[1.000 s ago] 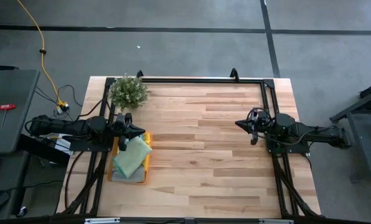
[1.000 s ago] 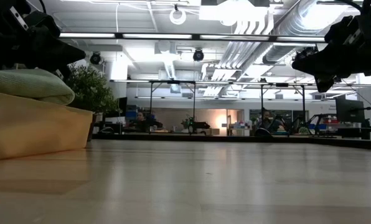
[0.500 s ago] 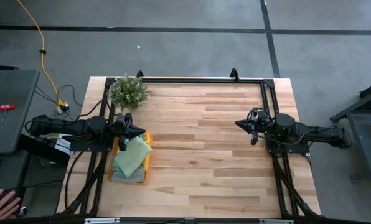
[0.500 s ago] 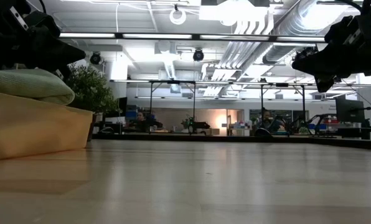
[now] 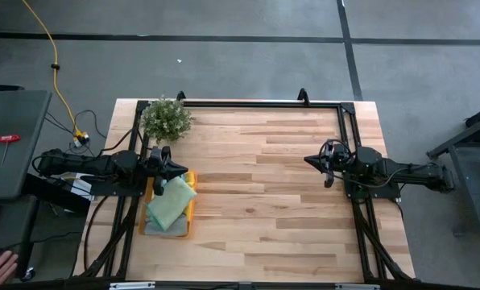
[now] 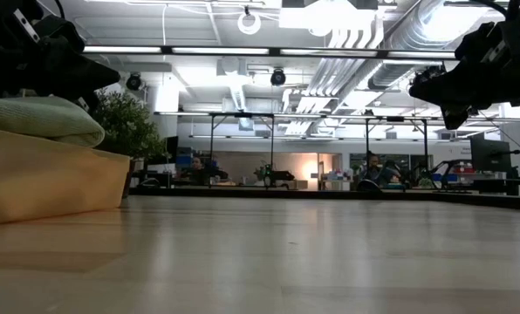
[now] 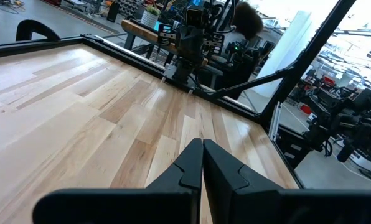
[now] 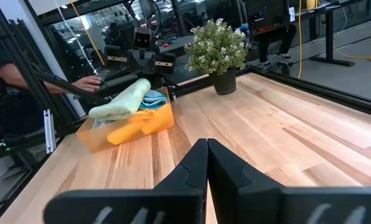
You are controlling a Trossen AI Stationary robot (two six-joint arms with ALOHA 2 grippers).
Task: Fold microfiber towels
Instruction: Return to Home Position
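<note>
Green towel (image 5: 171, 201) ×1, topmost in orange tray (image 8: 139, 126) ×1 | plant (image 5: 166, 119) ×1 | both jaws pressed together, empty.

Sits tucked back on the left side, left gripper (image 5: 178, 170) aimed inward, fingers (image 7: 187, 169) pressed flat together. Mirrors that on the right: right gripper (image 5: 308, 161) facing across toward the other, fingers (image 8: 195, 165) closed tip to tip, both held raised.
</note>
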